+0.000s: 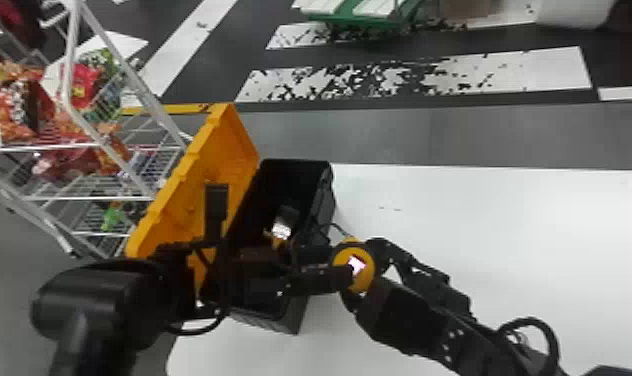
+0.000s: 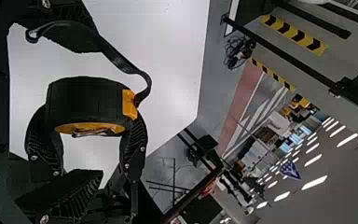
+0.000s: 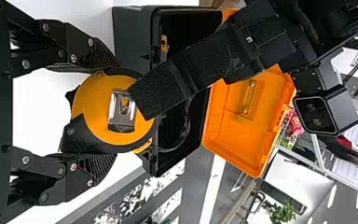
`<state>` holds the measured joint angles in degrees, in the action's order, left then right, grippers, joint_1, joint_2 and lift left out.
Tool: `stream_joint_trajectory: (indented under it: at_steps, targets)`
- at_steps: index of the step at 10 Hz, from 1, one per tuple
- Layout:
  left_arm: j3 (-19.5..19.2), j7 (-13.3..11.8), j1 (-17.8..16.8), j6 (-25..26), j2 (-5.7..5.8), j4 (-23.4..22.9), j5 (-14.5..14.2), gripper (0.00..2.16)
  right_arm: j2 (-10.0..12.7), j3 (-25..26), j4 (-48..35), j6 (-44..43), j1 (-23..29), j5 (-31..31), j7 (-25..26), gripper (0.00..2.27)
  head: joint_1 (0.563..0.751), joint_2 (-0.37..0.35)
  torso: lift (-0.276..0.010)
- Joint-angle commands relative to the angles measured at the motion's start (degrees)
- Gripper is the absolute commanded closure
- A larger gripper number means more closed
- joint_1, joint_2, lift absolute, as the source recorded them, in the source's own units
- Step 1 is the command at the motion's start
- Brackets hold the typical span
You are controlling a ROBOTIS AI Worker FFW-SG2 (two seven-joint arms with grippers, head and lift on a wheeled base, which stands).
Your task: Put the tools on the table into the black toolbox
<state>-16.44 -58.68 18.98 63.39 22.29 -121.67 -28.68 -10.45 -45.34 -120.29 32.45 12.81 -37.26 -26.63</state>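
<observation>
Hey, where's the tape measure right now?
In the head view, the tape measure is just to the right of the open black toolbox, over the white table, held between the right gripper's fingers.

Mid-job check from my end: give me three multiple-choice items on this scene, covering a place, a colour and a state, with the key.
1. Where is the tape measure?
A on the floor
B in the right gripper
C flat on the toolbox lid

2. What colour is that lid?
A green
B white
C orange

3. How is the toolbox?
A open
B shut
C upside down

Key:
1 B: the fingers hold its case from both sides.
2 C: its broad inner face is orange.
3 A: its dark interior shows beside the swung-back lid.
</observation>
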Motion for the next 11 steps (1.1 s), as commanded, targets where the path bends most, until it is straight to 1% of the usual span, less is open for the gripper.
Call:
stream_joint_trajectory:
  at_steps: [1,2,6,7,8,9,10,11]
  targets:
    - [0.1,0.1,0.0,0.6,-0.32,-0.2,-0.8,0.07,0.2,-0.3,0.2,0.0,-0.2,0.0,0.0,2.24,0.695,0.35,-0.039]
    - [0.5,0.2,-0.2,2.0,-0.4,-0.2,-0.9,0.08,0.3,-0.5,0.4,0.0,-0.2,-0.1,0.1,2.24,0.695,0.35,-0.039]
    - [1.4,1.1,-0.3,3.4,-0.93,-1.4,-2.3,0.08,0.7,-1.3,1.5,0.2,-1.3,0.0,0.1,2.24,0.695,0.35,-0.039]
    - [1.6,1.2,-0.5,3.4,-1.02,-1.5,-2.3,0.17,0.7,-1.5,1.5,0.2,-1.5,0.0,0.1,2.24,0.695,0.35,-0.039]
    - [2.0,0.2,-0.9,3.4,-0.93,-1.5,-2.0,0.41,0.7,-1.5,1.5,0.2,-1.5,0.0,0.1,2.24,0.695,0.35,-0.039]
    - [2.6,-0.4,-1.3,3.2,-1.02,-1.5,-1.4,0.85,0.8,-1.5,1.5,0.2,-1.6,-0.1,0.1,2.24,0.695,0.35,-0.039]
    - [3.1,-0.6,-1.6,3.2,-1.11,-1.5,-0.9,1.35,0.9,-1.5,1.6,0.2,-1.7,-0.1,0.1,2.24,0.695,0.35,-0.039]
    - [3.6,-2.2,-2.2,3.2,-1.02,-1.5,0.4,1.57,0.9,-1.5,1.7,0.0,-1.7,0.0,0.2,2.24,0.695,0.35,-0.039]
